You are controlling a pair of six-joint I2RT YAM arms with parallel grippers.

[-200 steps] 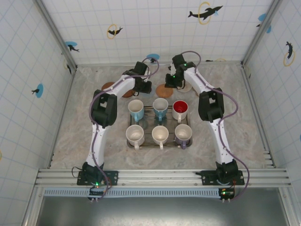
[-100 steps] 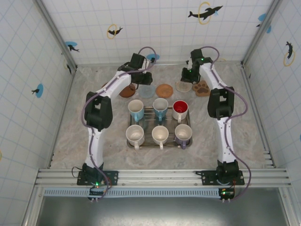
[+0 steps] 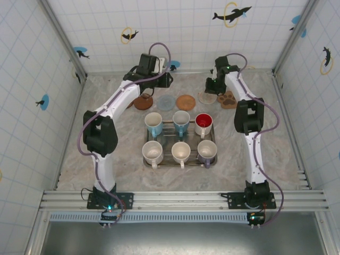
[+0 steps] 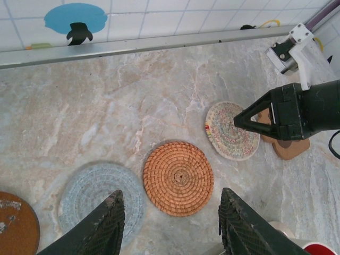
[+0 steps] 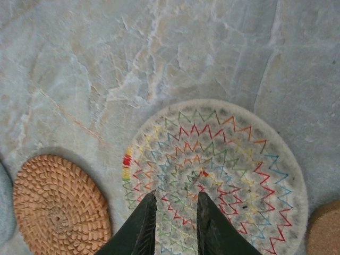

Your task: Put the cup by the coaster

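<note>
Hovering over the far part of the marble-patterned worktop point(image 3: 95, 143), the left claw point(image 4: 170, 195) has its two black fingers spread wide with nothing between them. The round orange rattan coaster point(image 4: 178, 178) lies below the gap and the round grey-blue woven coaster point(image 4: 93, 191) lies partly under one finger. The right claw point(image 5: 176, 196) hangs low over the round pale coaster stitched with coloured zigzags point(image 5: 223, 164). Its fingers stand a narrow gap apart and hold nothing; whether the tips touch the coaster I cannot tell. These three coasters lie in a row along the worktop's far edge, with the round dark brown cork coaster point(image 3: 143, 101) at the row's left end and the paw-shaped cork coaster point(image 3: 229, 99) at its right end. The cups all stand upright in the metal wire tray point(image 3: 191, 165) at the middle of the worktop, nearer than the coaster row. The far row holds two light blue cups point(image 3: 181, 123) and the white cup with a red inside point(image 3: 203, 124). The near row holds the plain white cup point(image 3: 152, 153), the cream cup point(image 3: 180, 152) and the lavender cup point(image 3: 206, 152).
</note>
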